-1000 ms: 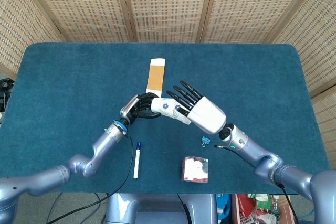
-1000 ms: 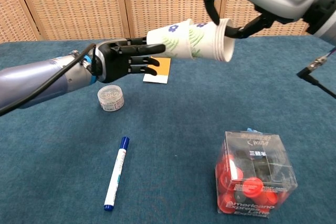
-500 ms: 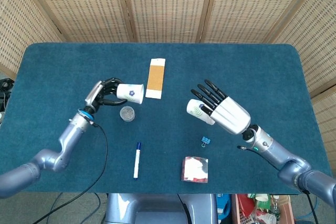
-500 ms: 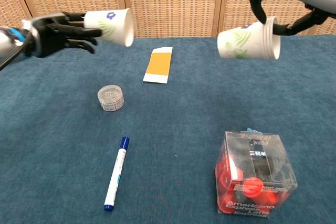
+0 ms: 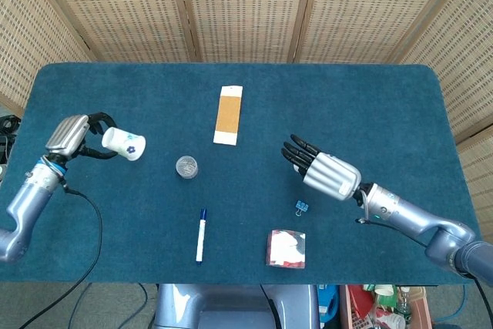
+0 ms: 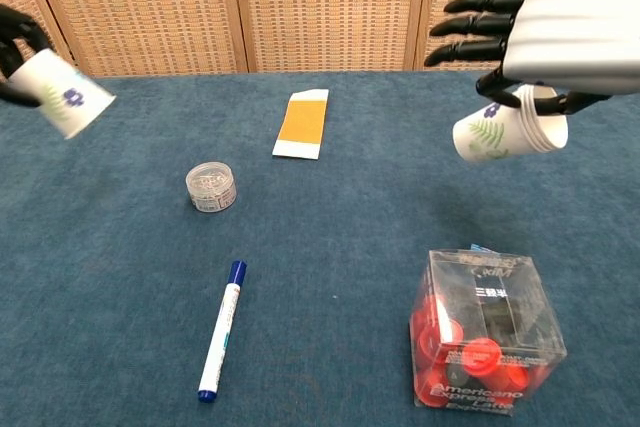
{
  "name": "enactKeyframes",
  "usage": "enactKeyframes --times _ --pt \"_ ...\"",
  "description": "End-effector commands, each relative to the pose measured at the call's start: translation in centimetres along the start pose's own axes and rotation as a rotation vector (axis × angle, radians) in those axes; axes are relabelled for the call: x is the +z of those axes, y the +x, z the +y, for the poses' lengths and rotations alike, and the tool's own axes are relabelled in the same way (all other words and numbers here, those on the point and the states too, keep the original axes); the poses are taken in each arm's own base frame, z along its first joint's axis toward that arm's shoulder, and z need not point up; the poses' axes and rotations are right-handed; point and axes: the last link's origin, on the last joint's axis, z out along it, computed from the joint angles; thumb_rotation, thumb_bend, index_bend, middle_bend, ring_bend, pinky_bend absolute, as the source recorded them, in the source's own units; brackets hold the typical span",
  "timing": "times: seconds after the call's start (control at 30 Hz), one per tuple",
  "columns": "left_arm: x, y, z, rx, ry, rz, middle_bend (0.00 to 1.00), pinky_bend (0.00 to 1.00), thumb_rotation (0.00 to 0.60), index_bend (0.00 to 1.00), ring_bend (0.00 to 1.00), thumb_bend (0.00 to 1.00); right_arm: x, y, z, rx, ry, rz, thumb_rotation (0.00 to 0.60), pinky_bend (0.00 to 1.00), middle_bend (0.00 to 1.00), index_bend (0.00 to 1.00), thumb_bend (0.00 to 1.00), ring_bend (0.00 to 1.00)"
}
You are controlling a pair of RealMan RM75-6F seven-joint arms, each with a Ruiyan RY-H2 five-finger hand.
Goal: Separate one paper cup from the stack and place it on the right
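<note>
Nearest the robot on the teal felt table, a clear plastic cube of red items sits at front right, with a small blue binder clip on the cloth just behind it. A blue-capped white marker lies at front left, its cap end pointing away from the robot.

Farther back, a small round clear container stands left of centre. To the right, the right hand hangs above the table with its upper fingers stretched out flat while its thumb and a lower finger pinch the rim of the paper cup stack, which lies on its side in the air, base pointing toward the table's middle and mouth toward the right; nested rims show at its open end. In the head view that stack is hidden beneath the hand.

Far to the left, the left hand grips a single paper cup printed with a blue flower, tilted and clear of the table, well apart from the stack. Its fingers wrap the cup's base end.

Toward the back of the table, a white card with an orange panel lies flat near the centre line. Woven cane screens close off the scene behind.
</note>
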Motion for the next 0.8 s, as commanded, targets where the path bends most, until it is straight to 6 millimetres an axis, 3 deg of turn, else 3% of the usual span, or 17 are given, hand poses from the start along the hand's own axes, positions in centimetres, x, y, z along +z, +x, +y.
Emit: enactKeyframes --times 0.03,0.37,0.5,0.53,0.6,0.67,0.73,0.8 --pt "-2.2 -0.1 -3.0 0.191 0.092 -0.058 0.43 0.37 0.6 0.49 0.45 0.03 0.4 0.0 -0.2 -0.071 0.065 -0.051 0.6 0.06 0.2 0.7 0.54 0.04" --pt "-3.1 -2.2 -4.2 0.328 0.136 -0.032 0.43 0.35 0.6 0.49 0.44 0.03 1.7 -1.1 -1.8 -0.114 0.151 -0.154 0.6 0.09 0.18 0.7 0.54 0.03" --pt "-3.2 -3.0 -4.3 0.332 0.148 -0.035 0.39 0.31 0.6 0.49 0.38 0.03 2.4 -1.3 -2.1 -0.101 0.146 -0.164 0.6 0.09 0.17 0.69 0.54 0.03" --pt "-3.2 -3.3 -4.4 0.33 0.149 -0.039 0.34 0.29 0.6 0.47 0.33 0.03 2.5 -1.3 -2.1 -0.098 0.14 -0.163 0.6 0.09 0.17 0.66 0.54 0.03" --pt "-3.4 -3.8 -4.4 0.334 0.156 -0.056 0.2 0.22 0.6 0.33 0.21 0.03 2.9 -1.3 -2.1 -0.092 0.125 -0.157 0.6 0.09 0.16 0.53 0.52 0.02" --pt "-3.5 -4.2 -4.5 0.33 0.164 -0.077 0.03 0.12 0.6 0.09 0.06 0.03 3.2 -1.3 -2.1 -0.078 0.107 -0.152 0.6 0.09 0.13 0.32 0.37 0.01" --pt "-3.5 -4.5 -4.3 0.31 0.17 -0.106 0.0 0.08 0.6 0.0 0.0 0.03 3.6 -1.3 -2.0 -0.042 0.062 -0.139 0.6 0.07 0.09 0.2 0.18 0.0" --pt "-3.6 -4.5 -4.0 0.285 0.168 -0.11 0.0 0.05 0.6 0.0 0.0 0.03 4.0 -1.3 -2.0 -0.002 0.008 -0.126 0.6 0.04 0.05 0.12 0.05 0.0"
